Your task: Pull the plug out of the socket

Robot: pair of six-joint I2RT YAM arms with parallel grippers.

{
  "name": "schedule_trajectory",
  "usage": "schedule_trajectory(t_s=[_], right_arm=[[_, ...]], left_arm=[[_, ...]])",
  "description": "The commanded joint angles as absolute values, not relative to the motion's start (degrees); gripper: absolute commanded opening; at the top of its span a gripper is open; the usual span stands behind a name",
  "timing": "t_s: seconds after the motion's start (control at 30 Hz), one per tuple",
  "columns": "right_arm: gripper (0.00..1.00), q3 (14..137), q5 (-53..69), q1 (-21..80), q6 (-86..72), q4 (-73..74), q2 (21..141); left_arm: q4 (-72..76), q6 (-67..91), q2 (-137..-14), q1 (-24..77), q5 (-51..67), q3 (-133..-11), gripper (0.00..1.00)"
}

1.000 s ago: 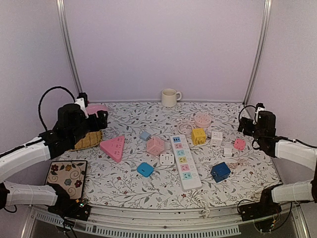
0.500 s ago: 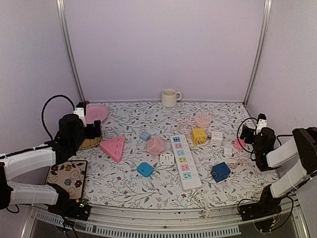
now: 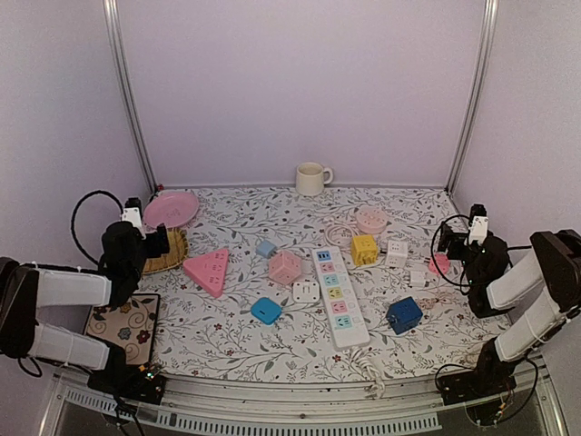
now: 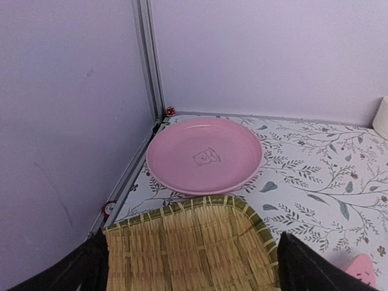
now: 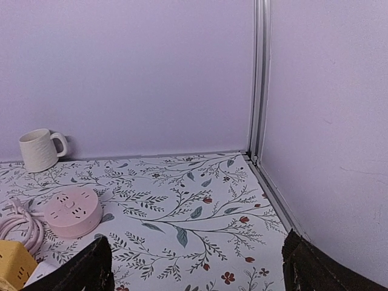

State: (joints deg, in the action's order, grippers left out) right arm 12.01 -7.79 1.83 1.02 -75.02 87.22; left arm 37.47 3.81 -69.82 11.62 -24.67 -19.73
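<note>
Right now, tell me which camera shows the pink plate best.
Left wrist: the pink plate sits close and nearly whole, its printed figure plain, behind the woven tray. Top external shows it small, far left. Right wrist misses it.

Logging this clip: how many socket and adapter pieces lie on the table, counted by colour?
Pink: 4 (triangle block, faceted cube, round socket, small piece)
White: 4 (power strip, square adapter, white cube, small plug)
Blue: 3 (pale cube, cyan square, navy cube)
Yellow: 1 (yellow cube)
Total: 12
</note>
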Motion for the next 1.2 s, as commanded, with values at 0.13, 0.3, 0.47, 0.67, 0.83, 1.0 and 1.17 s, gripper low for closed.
schedule_trajectory(t_s=[0.13,0.3,0.47,0.67,0.83,1.0,1.17], right_arm=[[0.99,12.9,-6.9,1.5,1.2,-75.6,87.8],[0.99,12.8,-6.9,1.5,1.2,-75.6,87.8],[0.99,12.8,-6.8,1.5,1.2,-75.6,87.8],[0.99,12.9,-6.8,1.4,1.2,-75.6,87.8],[0.99,12.9,-6.9,1.4,1.2,-75.6,87.8],[0.99,12.8,-6.9,1.3,1.1,-75.7,87.8],[0.99,12.8,-6.9,1.4,1.1,-75.6,87.7]], left_arm=[[59.4,-0.5,-74.8,7.5,-19.6,-12.8,0.97],[67.8,-2.1,-79.0,6.1,-19.6,-12.7,0.97],[82.7,-3.2,-88.6,5.6,-18.3,-10.1,0.97],[78.8,-3.7,-89.7,4.2,-12.0,-12.6,0.97],[75.2,-1.9,-88.9,1.9,-8.6,-13.7,0.97],[75.6,-2.0,-89.1,1.9,-8.5,-13.7,0.97],[75.7,-2.0,-89.0,1.9,-8.6,-13.8,0.97]])
